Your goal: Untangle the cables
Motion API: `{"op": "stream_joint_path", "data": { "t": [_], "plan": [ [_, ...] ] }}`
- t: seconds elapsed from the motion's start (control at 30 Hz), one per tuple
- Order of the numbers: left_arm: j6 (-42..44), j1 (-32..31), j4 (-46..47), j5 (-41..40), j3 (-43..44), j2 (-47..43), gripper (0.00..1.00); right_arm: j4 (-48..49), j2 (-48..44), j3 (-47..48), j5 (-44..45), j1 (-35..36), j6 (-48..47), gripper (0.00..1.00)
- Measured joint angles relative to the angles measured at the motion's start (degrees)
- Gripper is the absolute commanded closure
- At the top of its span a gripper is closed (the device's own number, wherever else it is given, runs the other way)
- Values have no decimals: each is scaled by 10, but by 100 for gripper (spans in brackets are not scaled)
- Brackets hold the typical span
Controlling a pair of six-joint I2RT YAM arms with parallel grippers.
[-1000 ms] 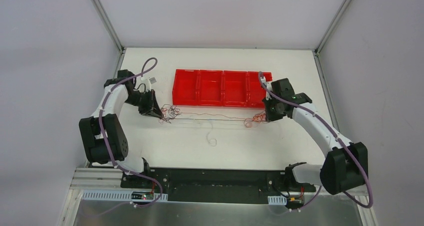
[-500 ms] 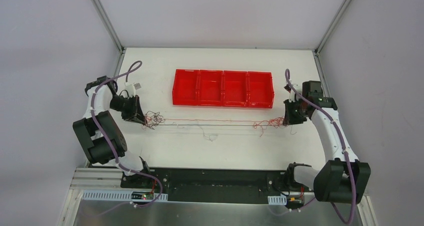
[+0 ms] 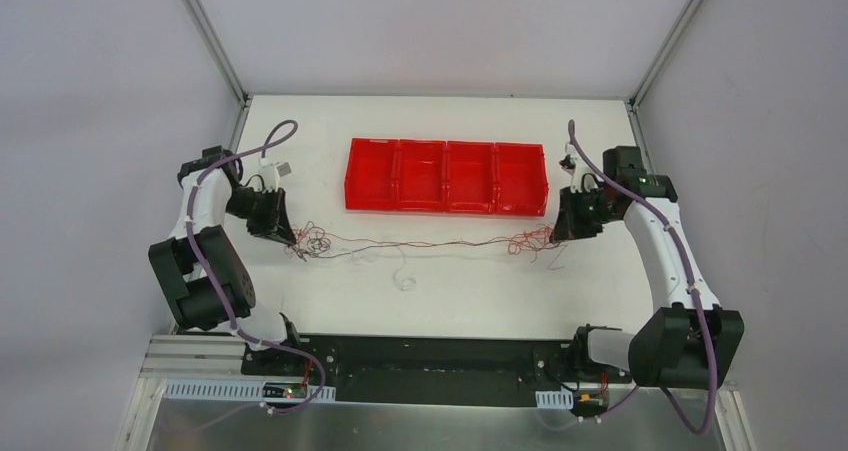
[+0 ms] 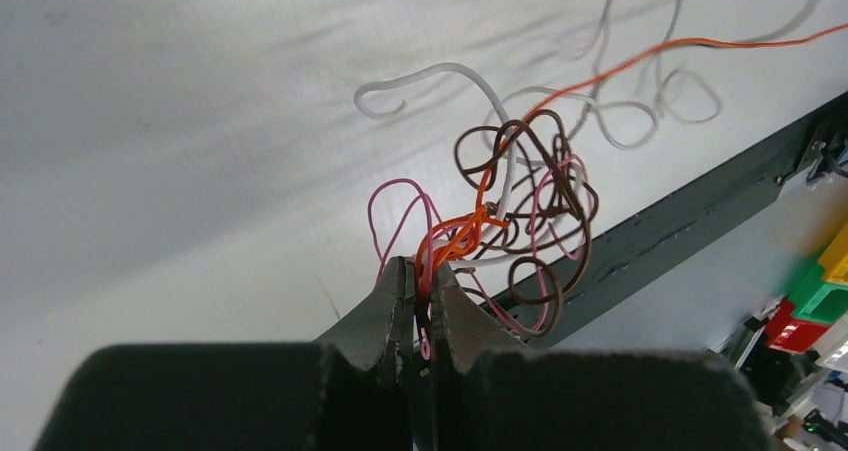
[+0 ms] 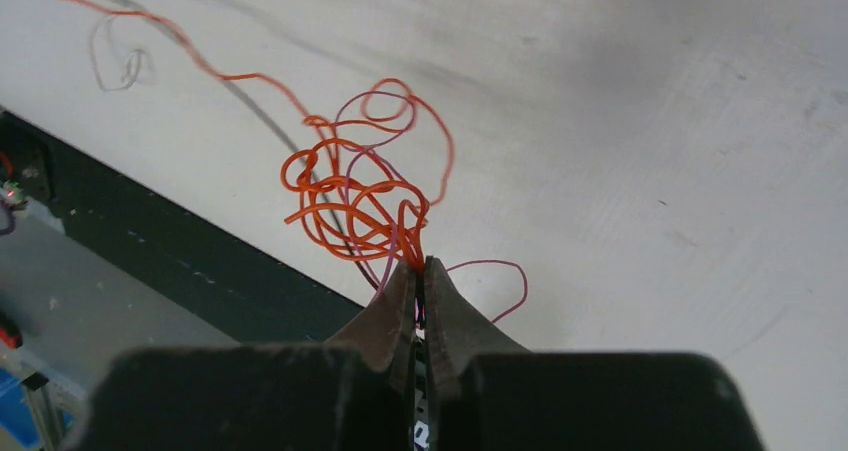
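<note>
Seen from above, the left arm (image 3: 200,241) and the right arm (image 3: 660,256), both white and black, rise from a black mounting rail (image 3: 440,356) at the near edge of a white tabletop (image 3: 450,306). A little farther in, the cables (image 3: 430,244), hair-thin wires in orange-red, dark brown, pink and white, run in a slack, slightly wavy line across the tabletop from left to right. A small white loop (image 3: 403,276) lies just on the near side of their middle. At the left end the wires bunch into a dark knot (image 3: 315,241) of brown, pink, orange and white loops. The left claw (image 3: 290,239) is pinched together on strands of that knot, its fingers almost meeting with wire between them. At the right end sits a smaller orange-red knot (image 3: 528,241) with a few pink strands, and the right claw (image 3: 560,233) is likewise squeezed onto wires coming out of it. Beyond the wires, a long red bin (image 3: 445,176) with four compartments in a row lies crosswise, the right claw just off its right end
</note>
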Motion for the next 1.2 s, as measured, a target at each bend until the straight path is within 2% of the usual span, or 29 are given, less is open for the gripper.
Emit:
{"op": "stream_joint_path", "data": {
  "t": [0.07, 0.1, 0.17, 0.2, 0.23, 0.27, 0.3, 0.4, 0.47, 0.53, 0.7, 0.87, 1.0, 1.07, 1.1, 1.13, 1.2],
  "plan": [
    [0, -19, 3, 21, -2, -14, 97, -1, 1, 5, -25, 28, 14, 100],
    [-1, -28, 5, 36, -4, -22, 75, 0, 2, 7, -36, 42, 21, 100],
    [0, -40, 5, 73, -7, -39, 47, 6, 5, 7, -65, 82, 44, 100],
    [2, -44, 4, 96, -8, -50, 26, 11, 6, 7, -76, 96, 54, 100],
    [4, -45, 4, 121, -8, -61, 10, 19, 6, 7, -87, 115, 65, 100],
    [6, -46, 5, 147, -8, -72, 3, 30, 6, 7, -98, 131, 77, 100],
    [6, -47, 6, 167, -7, -82, 1, 41, 6, 7, -108, 146, 88, 100],
    [-15, -59, 17, 237, -6, -121, 1, 71, 8, 9, -143, 184, 119, 100],
    [-48, -93, 50, 263, -5, -150, 1, 79, 16, 20, -167, 195, 134, 100],
    [-105, -141, 109, 278, -9, -179, 1, 89, 28, 38, -193, 202, 148, 100],
    [-287, -298, 339, 265, -82, -244, 1, 102, 51, 80, -257, 216, 169, 100],
    [-370, -455, 469, 208, -86, -198, 2, 105, 58, 101, -311, 232, 182, 100],
    [-388, -535, 521, 176, -62, -137, 11, 106, 58, 102, -337, 243, 193, 100],
    [-392, -557, 542, 169, -52, -113, 23, 109, 58, 102, -345, 247, 198, 100],
    [-393, -565, 550, 164, -51, -106, 35, 110, 58, 102, -347, 248, 201, 100],
    [-395, -573, 556, 161, -51, -99, 49, 110, 58, 102, -348, 249, 203, 100],
    [-405, -582, 564, 159, -51, -91, 88, 111, 57, 102, -348, 250, 205, 100]
  ]
}}
